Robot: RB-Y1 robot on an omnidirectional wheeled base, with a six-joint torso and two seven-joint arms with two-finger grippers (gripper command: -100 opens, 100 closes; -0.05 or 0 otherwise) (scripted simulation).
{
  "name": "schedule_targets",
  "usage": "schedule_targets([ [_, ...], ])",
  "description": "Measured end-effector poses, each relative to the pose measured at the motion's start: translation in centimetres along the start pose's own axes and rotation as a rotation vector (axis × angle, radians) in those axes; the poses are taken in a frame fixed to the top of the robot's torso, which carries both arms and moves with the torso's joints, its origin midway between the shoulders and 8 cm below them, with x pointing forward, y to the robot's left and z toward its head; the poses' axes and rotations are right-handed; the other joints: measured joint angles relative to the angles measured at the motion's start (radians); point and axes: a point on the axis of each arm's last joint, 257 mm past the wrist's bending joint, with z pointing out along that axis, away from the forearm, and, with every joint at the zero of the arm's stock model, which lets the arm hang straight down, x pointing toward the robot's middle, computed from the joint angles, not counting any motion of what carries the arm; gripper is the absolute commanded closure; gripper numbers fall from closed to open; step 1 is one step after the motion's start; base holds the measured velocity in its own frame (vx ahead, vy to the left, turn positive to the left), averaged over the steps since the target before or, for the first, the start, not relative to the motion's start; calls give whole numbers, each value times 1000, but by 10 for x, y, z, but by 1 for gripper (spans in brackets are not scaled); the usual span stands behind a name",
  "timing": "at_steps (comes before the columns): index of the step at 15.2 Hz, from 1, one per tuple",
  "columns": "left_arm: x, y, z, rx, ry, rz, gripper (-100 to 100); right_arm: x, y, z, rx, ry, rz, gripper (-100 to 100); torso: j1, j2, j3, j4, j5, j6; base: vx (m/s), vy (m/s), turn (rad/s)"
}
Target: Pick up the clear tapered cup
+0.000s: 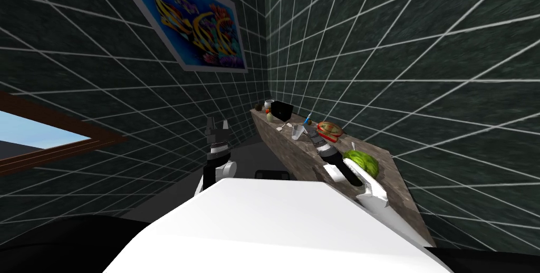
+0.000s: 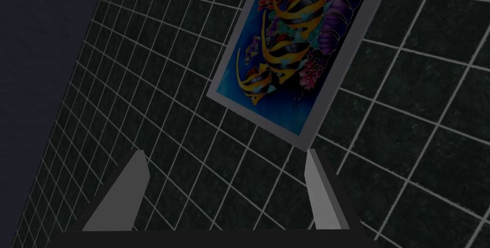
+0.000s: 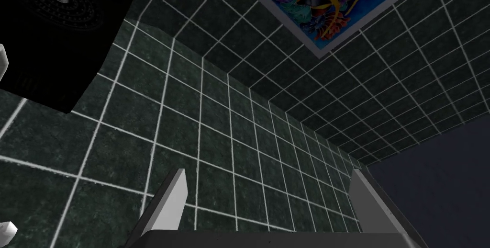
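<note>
The clear tapered cup point(image 1: 298, 133) stands on the mottled brown counter point(image 1: 295, 159) along the right wall. My right gripper point(image 1: 312, 135) reaches over the counter just to the right of the cup, close to it; whether it touches is unclear. In the right wrist view that gripper point(image 3: 268, 197) is open with nothing between its fingers, facing the dark tiled wall. My left gripper point(image 1: 217, 125) is raised to the left of the counter, away from it, and stands open point(image 2: 225, 187) and empty.
Past the cup on the counter stand a black box point(image 1: 281, 110) point(image 3: 52, 29), a white jar point(image 1: 269, 105) and a small blue item point(image 1: 308, 119). A red and yellow plate point(image 1: 329, 129) and a green round thing point(image 1: 362, 162) lie right of my right arm.
</note>
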Motion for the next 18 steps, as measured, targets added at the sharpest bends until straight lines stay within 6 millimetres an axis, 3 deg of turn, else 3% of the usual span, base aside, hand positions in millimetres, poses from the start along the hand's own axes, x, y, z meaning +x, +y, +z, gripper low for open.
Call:
schedule_targets([
  [18,0,0,0,0,0,0,0,35,-28,-23,-11,407,-341,-100,-1,0,0,0,0,0,16,33,35],
])
